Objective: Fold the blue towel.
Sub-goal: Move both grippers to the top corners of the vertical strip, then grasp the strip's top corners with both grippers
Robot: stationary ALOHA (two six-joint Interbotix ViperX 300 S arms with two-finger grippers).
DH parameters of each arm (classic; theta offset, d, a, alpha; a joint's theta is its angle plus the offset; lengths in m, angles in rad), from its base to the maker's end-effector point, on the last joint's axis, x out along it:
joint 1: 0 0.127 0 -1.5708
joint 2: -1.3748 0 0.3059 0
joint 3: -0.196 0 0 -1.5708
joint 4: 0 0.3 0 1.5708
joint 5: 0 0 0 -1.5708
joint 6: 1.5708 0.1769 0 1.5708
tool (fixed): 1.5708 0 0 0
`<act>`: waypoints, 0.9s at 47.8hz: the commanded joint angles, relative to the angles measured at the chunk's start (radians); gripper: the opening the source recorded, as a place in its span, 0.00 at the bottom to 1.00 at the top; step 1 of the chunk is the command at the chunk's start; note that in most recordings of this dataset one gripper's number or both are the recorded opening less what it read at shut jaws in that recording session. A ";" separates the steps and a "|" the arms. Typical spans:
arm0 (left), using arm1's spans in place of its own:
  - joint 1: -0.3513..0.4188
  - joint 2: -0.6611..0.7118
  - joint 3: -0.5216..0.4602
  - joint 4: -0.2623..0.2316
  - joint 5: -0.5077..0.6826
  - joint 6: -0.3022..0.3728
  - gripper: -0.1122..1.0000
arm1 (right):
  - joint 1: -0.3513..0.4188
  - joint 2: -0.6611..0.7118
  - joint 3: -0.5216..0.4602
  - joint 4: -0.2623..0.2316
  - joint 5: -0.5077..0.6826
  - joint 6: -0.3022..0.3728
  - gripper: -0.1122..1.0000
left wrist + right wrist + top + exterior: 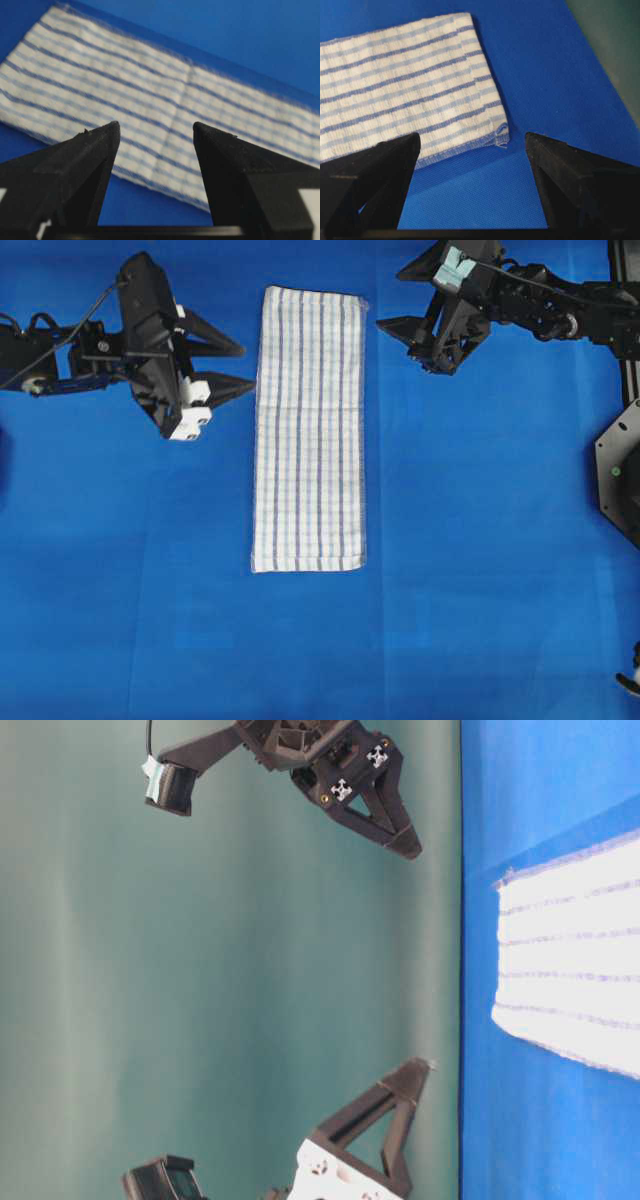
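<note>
Two grippers, both empty. In the overhead view the left gripper (225,365) sits at upper left with jaws parted wide, tips pointing toward the long left edge of the blue-striped white towel (308,430) and just short of it. The right gripper (415,340) sits at upper right, jaws spread about as wide as they go, tips aimed at the towel's top right corner, also not touching.

Towel: a long narrow strip at centre frame, running top to bottom, lying flat. The right wrist view shows doubled layers at the near corner (497,132) with a loose thread, so I judge it already folded lengthwise once. A faint crosswise crease shows at mid-length in the left wrist view (182,107).

Handling, as judgement: light, limp woven cloth, no stiffness; it will drape and the layers may slide apart if only the top one is pinched. The best hold is probably the two top corners, catching all layers at the hem, then carrying them down to the bottom edge.

Surface: blue table covering (480,590), plain, fine-textured, lightly creased; likely enough friction to keep the far end put.

Room: green backdrop (250,970) in the table-level view.
</note>
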 commanded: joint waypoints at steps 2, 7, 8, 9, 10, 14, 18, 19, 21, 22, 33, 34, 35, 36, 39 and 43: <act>0.043 0.018 -0.055 0.003 -0.012 0.011 0.58 | -0.017 0.017 -0.034 0.000 -0.014 -0.002 0.90; 0.091 0.074 -0.095 0.003 -0.012 0.061 0.58 | -0.032 0.063 -0.058 0.000 -0.023 -0.002 0.90; 0.100 0.087 -0.103 0.003 -0.012 0.071 0.58 | -0.035 0.071 -0.063 0.000 -0.026 -0.003 0.90; 0.109 0.098 -0.109 0.002 -0.011 0.080 0.58 | -0.038 0.086 -0.071 -0.002 -0.031 -0.003 0.90; 0.118 0.110 -0.115 0.003 -0.012 0.086 0.58 | -0.040 0.097 -0.077 0.000 -0.034 -0.003 0.90; 0.153 0.160 -0.138 0.003 -0.012 0.100 0.58 | -0.041 0.135 -0.097 0.000 -0.046 -0.002 0.90; 0.187 0.218 -0.164 0.003 -0.014 0.104 0.58 | -0.043 0.178 -0.115 0.002 -0.058 -0.002 0.90; 0.195 0.230 -0.169 0.003 -0.015 0.104 0.58 | -0.043 0.187 -0.120 0.002 -0.063 -0.002 0.90; 0.204 0.256 -0.179 0.003 -0.020 0.104 0.58 | -0.043 0.213 -0.130 0.003 -0.075 0.000 0.90; 0.209 0.270 -0.184 0.003 -0.021 0.106 0.58 | -0.043 0.224 -0.133 0.003 -0.078 0.000 0.90; 0.233 0.387 -0.227 0.003 -0.067 0.107 0.58 | -0.054 0.318 -0.164 0.006 -0.100 0.005 0.89; 0.235 0.393 -0.229 0.002 -0.071 0.107 0.58 | -0.054 0.324 -0.166 0.008 -0.103 0.005 0.89; 0.238 0.397 -0.230 0.003 -0.075 0.107 0.58 | -0.054 0.330 -0.167 0.009 -0.106 0.005 0.89; 0.239 0.403 -0.232 0.003 -0.078 0.106 0.58 | -0.054 0.336 -0.169 0.009 -0.109 0.005 0.89; 0.247 0.419 -0.233 0.003 -0.089 0.107 0.58 | -0.054 0.353 -0.173 0.017 -0.117 0.005 0.89; 0.258 0.433 -0.235 0.003 -0.097 0.106 0.58 | -0.054 0.374 -0.178 0.025 -0.127 0.005 0.89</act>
